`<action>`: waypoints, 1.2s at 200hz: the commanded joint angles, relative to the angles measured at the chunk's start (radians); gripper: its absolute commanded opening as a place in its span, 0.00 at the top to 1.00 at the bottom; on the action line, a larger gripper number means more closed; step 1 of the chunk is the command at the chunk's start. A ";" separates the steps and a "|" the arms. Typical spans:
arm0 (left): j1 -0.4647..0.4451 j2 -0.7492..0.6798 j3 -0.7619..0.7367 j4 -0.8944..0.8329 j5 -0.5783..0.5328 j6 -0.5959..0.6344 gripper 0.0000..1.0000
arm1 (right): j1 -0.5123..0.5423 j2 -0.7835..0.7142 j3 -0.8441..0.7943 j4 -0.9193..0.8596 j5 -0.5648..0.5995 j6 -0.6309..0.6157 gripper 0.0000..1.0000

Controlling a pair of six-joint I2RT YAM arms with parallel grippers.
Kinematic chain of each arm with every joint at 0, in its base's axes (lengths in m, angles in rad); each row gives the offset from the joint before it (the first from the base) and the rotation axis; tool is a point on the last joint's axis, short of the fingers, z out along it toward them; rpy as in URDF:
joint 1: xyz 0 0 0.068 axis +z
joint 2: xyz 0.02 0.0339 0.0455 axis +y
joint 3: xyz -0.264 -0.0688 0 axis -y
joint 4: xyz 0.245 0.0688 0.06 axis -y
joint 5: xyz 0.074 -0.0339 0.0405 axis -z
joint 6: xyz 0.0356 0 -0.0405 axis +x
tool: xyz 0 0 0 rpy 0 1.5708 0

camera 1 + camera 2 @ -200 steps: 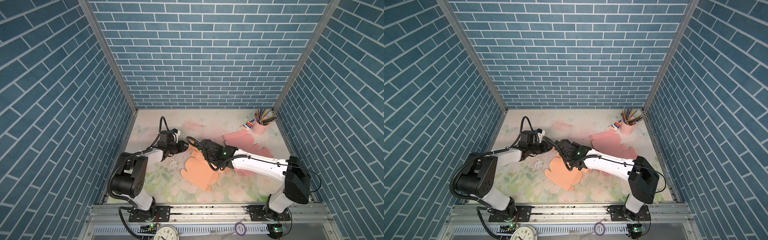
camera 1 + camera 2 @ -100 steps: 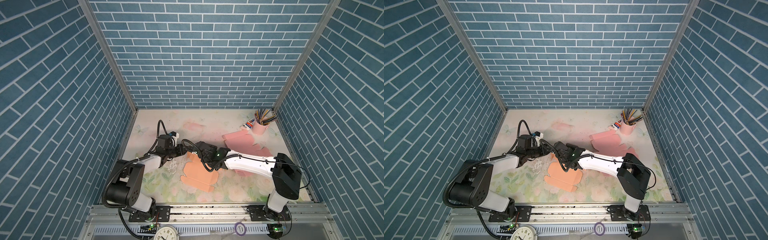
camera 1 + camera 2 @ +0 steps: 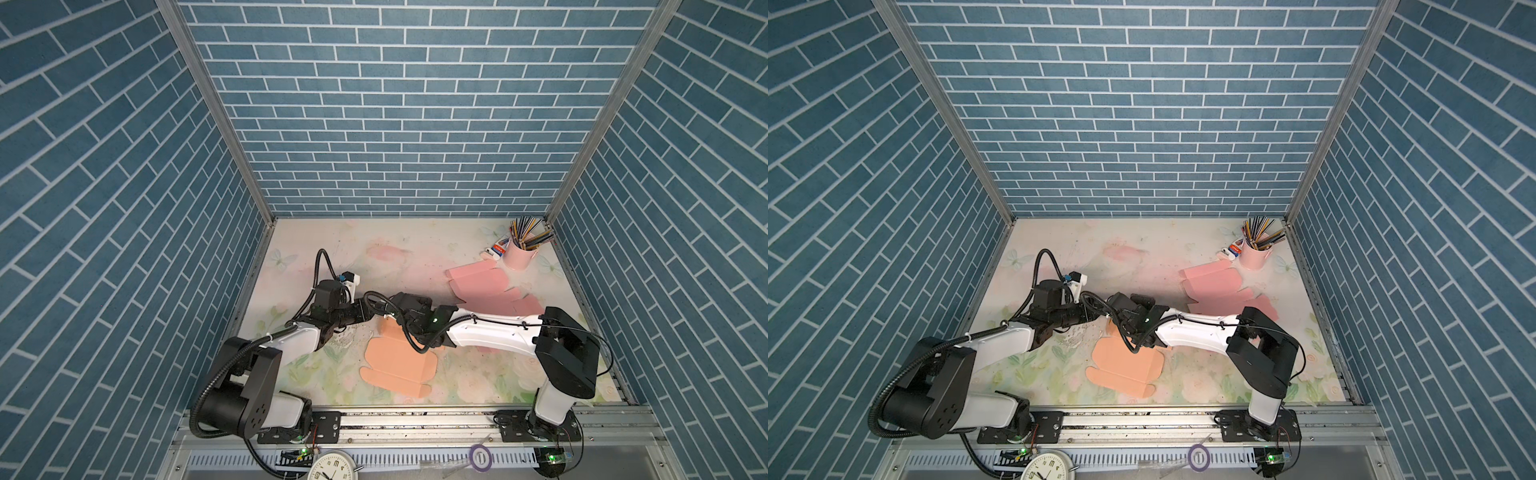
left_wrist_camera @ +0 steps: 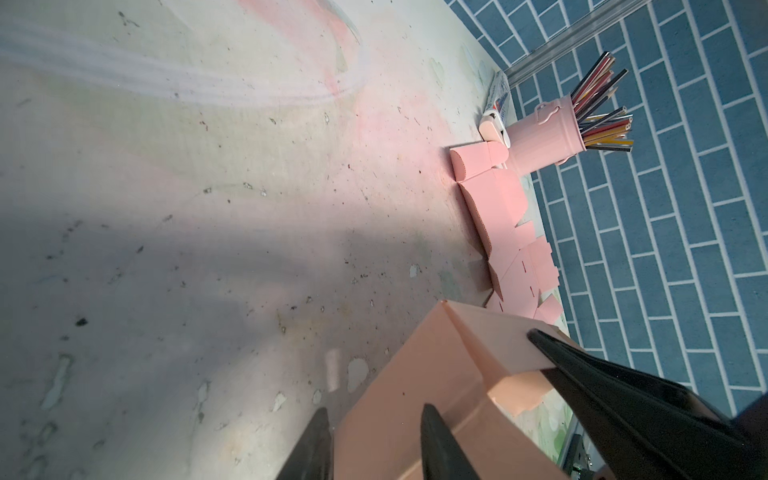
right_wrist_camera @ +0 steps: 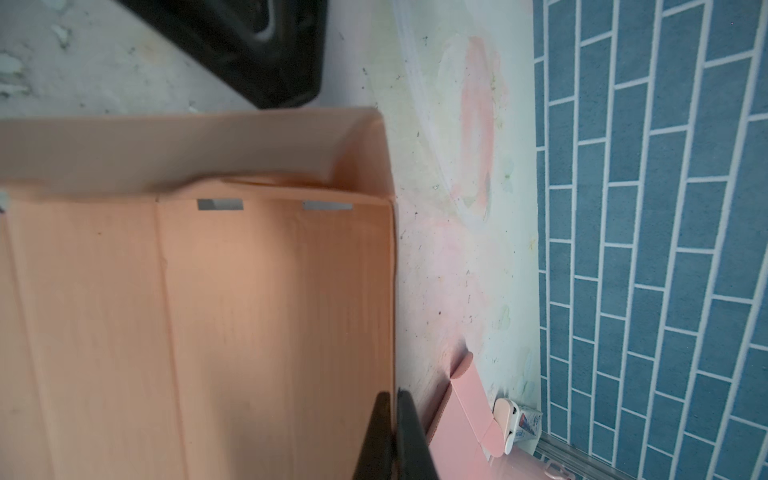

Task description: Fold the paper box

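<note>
Clenched with right pincer (image 5: pixel 393 392): thin upright wall of box (image 5: pixel 249 311). Left pincer (image 4: pixel 374 409) half released, astride the adjoining wall. Matte peach card, creased, two slots along one fold; back walls raised, front flaps flat; mid surface (image 3: pixel 332 249). Worn floral print, flaking. Flat pink blanks (image 3: pixel 486 286) and pink cup (image 3: pixel 517 257) of pencils (image 3: pixel 528 232) toward far right corner, well apart. Open room far left and along near edge.

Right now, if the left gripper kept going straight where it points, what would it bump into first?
The peach paper box: its raised wall seems to sit between the open jaws of the left gripper. Beyond it lie the pink cardboard sheets, but depth is hard to judge.
</note>
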 commanded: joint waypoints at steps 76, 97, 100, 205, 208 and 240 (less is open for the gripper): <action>-0.069 -0.231 -0.206 0.102 -0.105 -0.009 0.59 | 0.042 -0.064 -0.072 0.141 0.033 -0.094 1.00; -0.069 -0.278 -0.212 0.073 -0.148 0.003 0.57 | 0.057 -0.090 -0.088 0.165 0.051 -0.104 1.00; -0.069 -0.283 -0.211 0.071 -0.156 0.004 0.57 | 0.060 -0.093 -0.091 0.170 0.055 -0.105 1.00; -0.143 -0.255 -0.283 0.214 -0.268 0.049 0.51 | 0.093 -0.057 -0.137 0.297 0.169 -0.224 1.00; -0.147 -0.255 -0.285 0.217 -0.271 0.052 0.51 | 0.093 -0.056 -0.138 0.301 0.170 -0.227 1.00; -0.185 -0.259 -0.315 0.246 -0.319 0.070 0.50 | 0.105 -0.053 -0.158 0.329 0.178 -0.249 1.00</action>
